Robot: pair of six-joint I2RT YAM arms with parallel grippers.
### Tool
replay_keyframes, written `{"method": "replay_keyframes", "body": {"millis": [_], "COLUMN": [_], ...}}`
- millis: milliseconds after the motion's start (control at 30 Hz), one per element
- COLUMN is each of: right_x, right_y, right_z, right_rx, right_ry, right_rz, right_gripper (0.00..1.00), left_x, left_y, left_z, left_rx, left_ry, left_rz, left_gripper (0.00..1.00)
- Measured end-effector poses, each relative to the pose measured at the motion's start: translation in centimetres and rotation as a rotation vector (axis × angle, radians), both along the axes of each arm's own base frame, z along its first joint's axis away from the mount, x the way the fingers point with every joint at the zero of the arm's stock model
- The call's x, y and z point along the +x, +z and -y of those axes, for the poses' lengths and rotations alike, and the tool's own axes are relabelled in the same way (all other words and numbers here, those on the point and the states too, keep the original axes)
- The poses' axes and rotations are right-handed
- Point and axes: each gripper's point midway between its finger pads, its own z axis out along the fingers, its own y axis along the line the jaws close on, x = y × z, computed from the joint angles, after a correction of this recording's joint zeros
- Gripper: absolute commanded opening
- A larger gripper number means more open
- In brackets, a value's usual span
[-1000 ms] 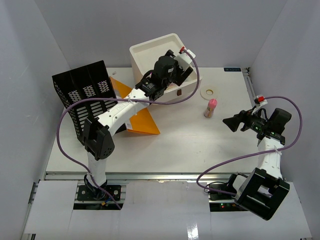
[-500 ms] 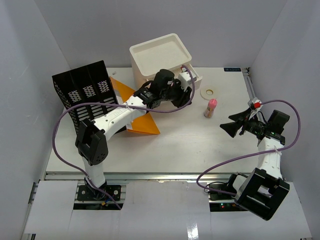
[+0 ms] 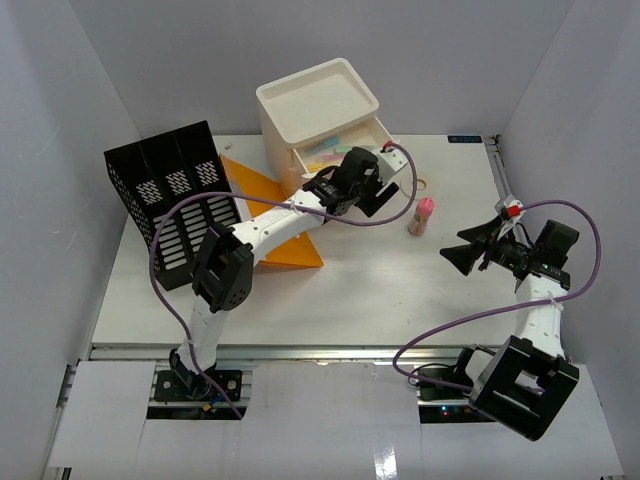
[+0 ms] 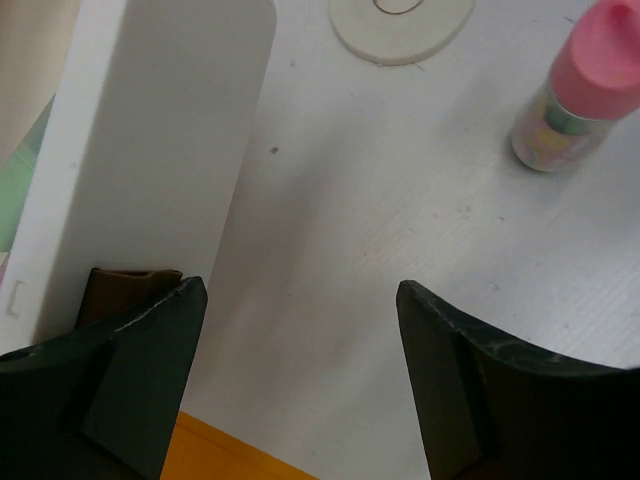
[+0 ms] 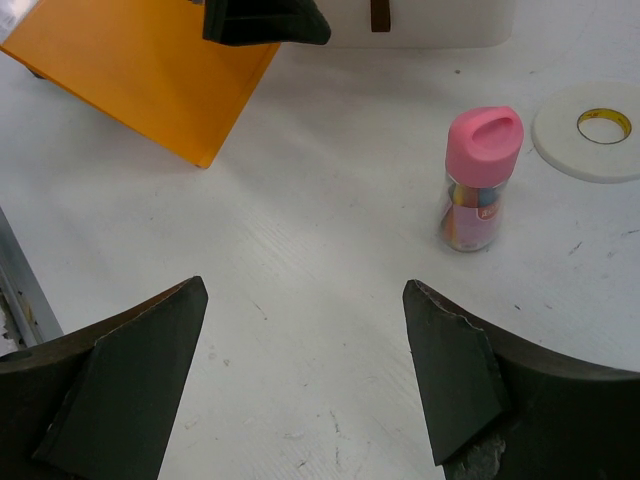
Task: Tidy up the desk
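Observation:
The desk is a wide white tabletop. At its back stands a cream drawer box; one drawer is pulled out, with coloured paper pads inside. My left gripper is open just in front of the drawer face, its left fingertip beside the brown handle, holding nothing. A pink-capped bottle stands upright near a white tape roll. My right gripper hovers open over bare desk, right of the bottle.
An orange folder stands propped open on the left, its corner under the left arm. A black mesh file rack stands at the far left. A metal rail runs along the front edge. Grey walls close in three sides.
The left gripper came down from the box's top to the drawer handle and stayed open. The right gripper turned slightly, then stayed still.

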Motion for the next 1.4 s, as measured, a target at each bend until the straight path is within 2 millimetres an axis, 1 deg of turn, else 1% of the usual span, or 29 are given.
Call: {"method": "replay_keyframes", "body": {"millis": [133, 333, 600, 700, 867, 967, 1033, 1100, 1133, 1233, 1267, 1300, 1367, 1400], "right_x": [0.0, 0.0, 0.0, 0.0, 0.0, 0.0, 0.0, 0.0, 0.0, 0.0, 0.0, 0.1, 0.2, 0.3], "right_y": [0.0, 0.0, 0.0, 0.0, 0.0, 0.0, 0.0, 0.0, 0.0, -0.1, -0.2, -0.5, -1.0, -1.0], "right_z": [0.0, 0.0, 0.0, 0.0, 0.0, 0.0, 0.0, 0.0, 0.0, 0.0, -0.2, -0.6, -2.3, -3.5], "right_rx": [0.001, 0.001, 0.001, 0.001, 0.001, 0.001, 0.001, 0.001, 0.001, -0.007, -0.018, -0.037, -0.093, -0.121], "right_ry": [0.0, 0.0, 0.0, 0.0, -0.001, -0.001, -0.001, -0.001, 0.0, -0.003, -0.002, 0.003, 0.037, 0.064], "right_rz": [0.0, 0.0, -0.001, -0.001, -0.001, -0.002, -0.002, -0.002, -0.002, -0.003, -0.005, -0.011, -0.025, -0.027], "right_gripper": [0.86, 0.86, 0.86, 0.86, 0.86, 0.86, 0.86, 0.85, 0.85, 0.85, 0.85, 0.85, 0.85, 0.85], "left_x": [2.2, 5.0, 6.0, 7.2, 9.5, 9.9, 9.9, 9.7, 9.2, 6.8, 5.8, 4.3, 0.5, -1.0], "left_y": [0.2, 1.9, 2.0, 2.7, 4.1, 4.1, 4.1, 4.0, 3.8, 3.2, 3.2, 3.2, 3.8, 5.0], "left_z": [-0.6, -2.9, -3.9, -5.2, -8.1, -8.6, -8.4, -8.3, -8.3, -8.8, -9.0, -9.5, -11.2, -12.0], "left_rx": [0.049, 0.064, 0.024, -0.003, -0.081, -0.128, -0.161, -0.205, -0.228, -0.291, -0.319, -0.344, -0.376, -0.413], "left_ry": [0.071, 0.172, 0.184, 0.22, 0.321, 0.359, 0.376, 0.389, 0.395, 0.391, 0.38, 0.366, 0.343, 0.33], "left_rz": [0.068, 0.143, 0.119, 0.121, 0.119, 0.1, 0.087, 0.079, 0.064, 0.003, -0.01, -0.027, -0.065, -0.055], "left_gripper": [0.98, 0.96, 0.98, 0.98, 0.98, 0.98, 0.98, 0.97, 0.97, 0.98, 0.98, 0.98, 0.98, 0.98]}}
